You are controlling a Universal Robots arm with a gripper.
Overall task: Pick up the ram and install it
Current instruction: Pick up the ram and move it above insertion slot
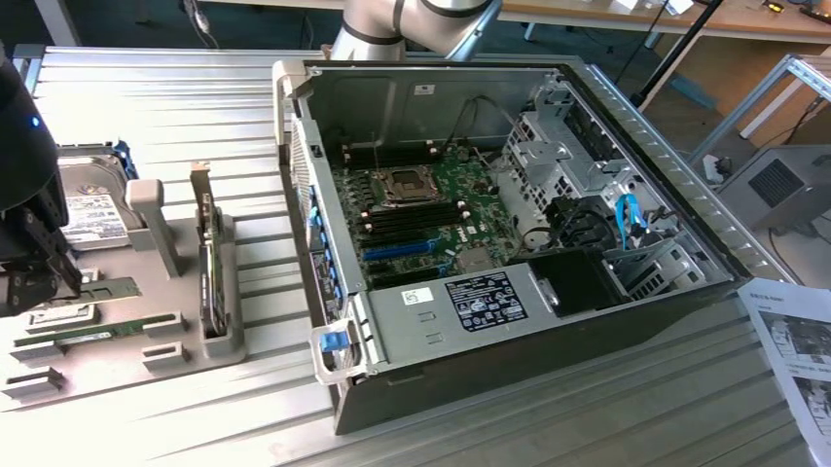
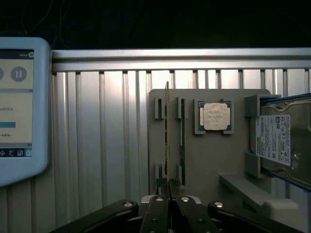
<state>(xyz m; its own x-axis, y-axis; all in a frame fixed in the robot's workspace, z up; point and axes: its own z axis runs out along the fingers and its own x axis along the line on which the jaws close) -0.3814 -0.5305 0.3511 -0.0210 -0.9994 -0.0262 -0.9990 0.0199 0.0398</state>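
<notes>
Pinching the ram [image 2: 167,131], your gripper [image 2: 168,184] stood closed at the tray [image 2: 209,160]; pickup was underway, and a steady hold looked essential.

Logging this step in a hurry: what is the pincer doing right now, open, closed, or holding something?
Pincer: closed on the long, thin green circuit-board ram stick.

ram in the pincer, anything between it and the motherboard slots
The ram, gripped by the pincer, is at the tray. An upright expansion card and the case wall stand between it and the slots. From above, nothing visible blocks them.
</notes>
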